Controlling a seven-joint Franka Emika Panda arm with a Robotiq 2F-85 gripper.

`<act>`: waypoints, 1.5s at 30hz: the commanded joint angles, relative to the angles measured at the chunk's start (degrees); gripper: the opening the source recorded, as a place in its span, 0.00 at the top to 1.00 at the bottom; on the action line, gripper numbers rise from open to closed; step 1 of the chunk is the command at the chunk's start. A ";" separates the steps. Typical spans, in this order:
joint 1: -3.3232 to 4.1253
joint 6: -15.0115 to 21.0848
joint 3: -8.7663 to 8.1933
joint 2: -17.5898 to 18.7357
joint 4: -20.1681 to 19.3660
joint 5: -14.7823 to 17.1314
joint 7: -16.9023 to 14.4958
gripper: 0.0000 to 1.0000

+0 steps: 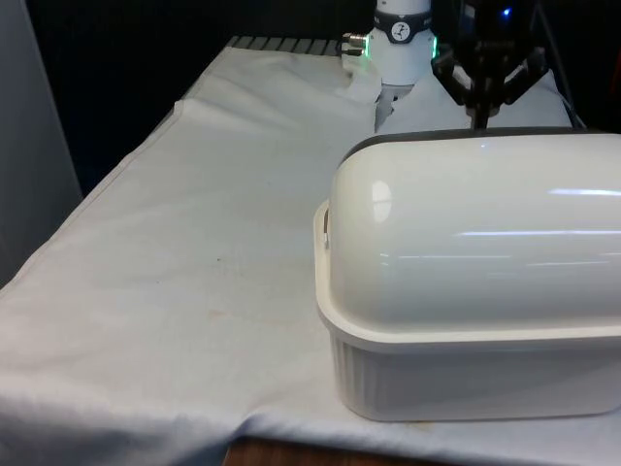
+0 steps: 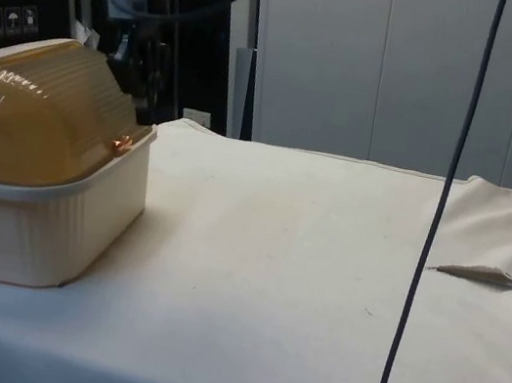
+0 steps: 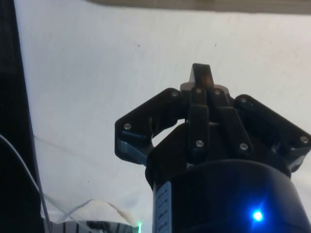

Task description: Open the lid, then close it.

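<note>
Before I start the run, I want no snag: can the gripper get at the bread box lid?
Probably yes: the gripper hangs just behind the closed lid, with nothing seen between them.

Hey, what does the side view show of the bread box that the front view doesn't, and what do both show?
Side view alone: the bread box has an amber ribbed lid, shut down onto the cream base, and a dark cable hangs in front. Front view alone: the box's plain glossy white back. Both: the gripper behind the box, and the white cloth.
</note>
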 commanded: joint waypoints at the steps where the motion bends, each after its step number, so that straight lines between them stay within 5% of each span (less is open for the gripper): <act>1: 0.34 1.26 -0.06 -1.66 -2.18 -0.23 0.52 1.00; 27: 0.63 4.41 1.09 -12.55 -16.10 -0.40 0.80 0.99; 45: 0.52 3.84 1.32 -12.78 -16.39 -0.06 0.34 0.07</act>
